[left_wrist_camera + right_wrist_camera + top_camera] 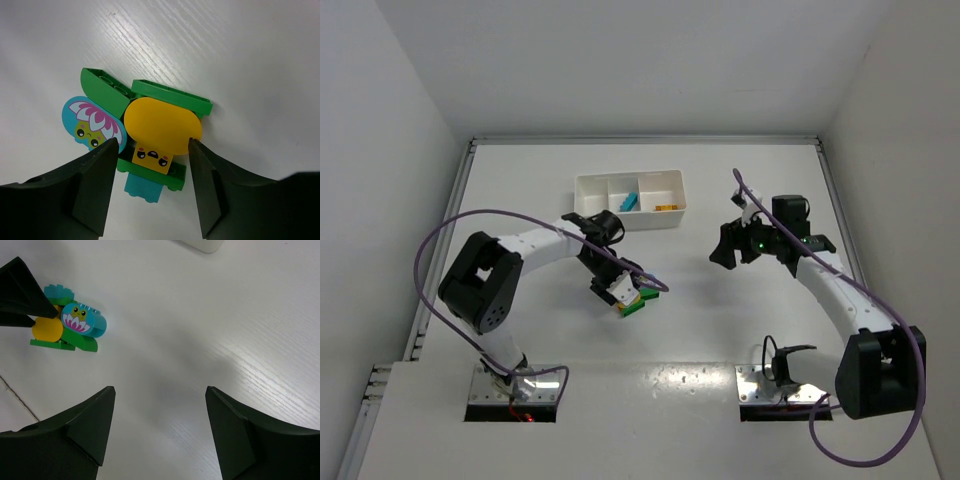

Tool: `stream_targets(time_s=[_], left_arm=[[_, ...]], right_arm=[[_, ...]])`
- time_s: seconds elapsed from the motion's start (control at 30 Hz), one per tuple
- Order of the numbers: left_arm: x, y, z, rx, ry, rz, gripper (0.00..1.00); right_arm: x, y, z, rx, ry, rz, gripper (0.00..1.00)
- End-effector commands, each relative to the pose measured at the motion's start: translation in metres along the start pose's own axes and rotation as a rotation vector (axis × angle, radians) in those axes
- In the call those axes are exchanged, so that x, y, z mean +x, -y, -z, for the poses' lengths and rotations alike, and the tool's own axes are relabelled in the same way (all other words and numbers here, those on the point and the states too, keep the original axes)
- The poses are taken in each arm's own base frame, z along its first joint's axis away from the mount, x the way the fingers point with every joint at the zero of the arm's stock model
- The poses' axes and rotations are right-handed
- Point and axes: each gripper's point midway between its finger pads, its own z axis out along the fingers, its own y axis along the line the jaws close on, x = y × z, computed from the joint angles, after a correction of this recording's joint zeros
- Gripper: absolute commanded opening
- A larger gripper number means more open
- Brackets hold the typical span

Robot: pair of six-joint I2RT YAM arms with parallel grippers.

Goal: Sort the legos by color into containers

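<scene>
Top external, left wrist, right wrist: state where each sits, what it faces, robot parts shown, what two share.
Top external: above and behind, looking down on white table, white three-compartment plastic tray, left arm, right arm.
Left wrist: on left arm, looking down at clustered green, yellow, cyan plastic bricks; own dark fingers show.
Right wrist: on right arm, facing the table; own fingers show.
Shared: both wrist views show the bricks.

The legos [636, 306] lie clustered under the left pincer [623, 293], nearer than the tray [665, 222], which holds two more.
</scene>
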Motion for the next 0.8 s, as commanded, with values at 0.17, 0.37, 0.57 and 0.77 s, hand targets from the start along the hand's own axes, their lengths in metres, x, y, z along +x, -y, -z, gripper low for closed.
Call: stream_targets(time_s=[0.17, 0.37, 0.57, 0.77], left_arm=[[-0.003, 0.021, -0.003, 0.130, 0.009, -0.050, 0.65], [-0.001, 0.025, 0.002, 0.156, 0.007, -0.061, 0.65], [0.000, 0.025, 0.003, 0.151, -0.005, -0.056, 0.65], [-0.002, 0.013, 0.003, 0.109, 0.005, -0.072, 0.65]], right_arm=[[-0.015, 0.003, 0.001, -0.003, 0.050, 0.004, 0.73], [-0.015, 0.004, -0.001, -0.003, 0.050, 0.004, 0.73], [-0.015, 0.003, -0.002, -0.011, 0.059, 0.000, 0.73], [-0.015, 0.001, -0.002, -0.020, 0.060, 0.000, 0.73]])
